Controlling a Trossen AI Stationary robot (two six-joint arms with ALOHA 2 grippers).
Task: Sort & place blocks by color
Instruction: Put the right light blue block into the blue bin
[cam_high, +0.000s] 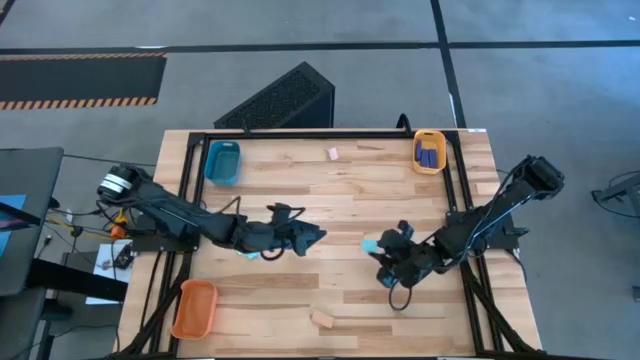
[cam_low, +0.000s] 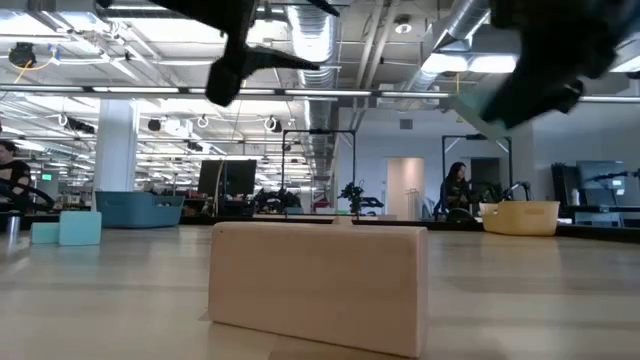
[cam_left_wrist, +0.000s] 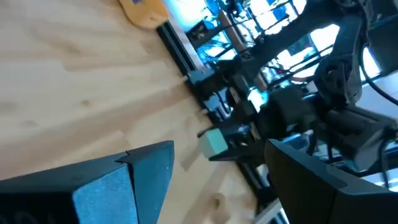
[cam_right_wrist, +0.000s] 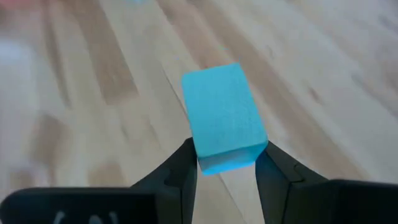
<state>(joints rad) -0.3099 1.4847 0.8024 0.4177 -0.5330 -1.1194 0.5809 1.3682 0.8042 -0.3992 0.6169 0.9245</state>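
Right now we see the right end effector clamped on a cyan block, its fingers pressing the block's near end so the long axis runs straight out ahead of the fingertips. In the high view that same block sits at the tip of the right end effector, near the middle of the surface and on the side facing the left arm. The teal tray lies well apart at the far left corner, so we judge the carry must run across the surface toward the left, or the block be passed over. The left end effector hovers mid-surface, nearer that tray than the right one is; its fingers look spread with nothing between them. A tan block rests near the front edge, another near the far edge, and the orange tray sits at the front left corner.
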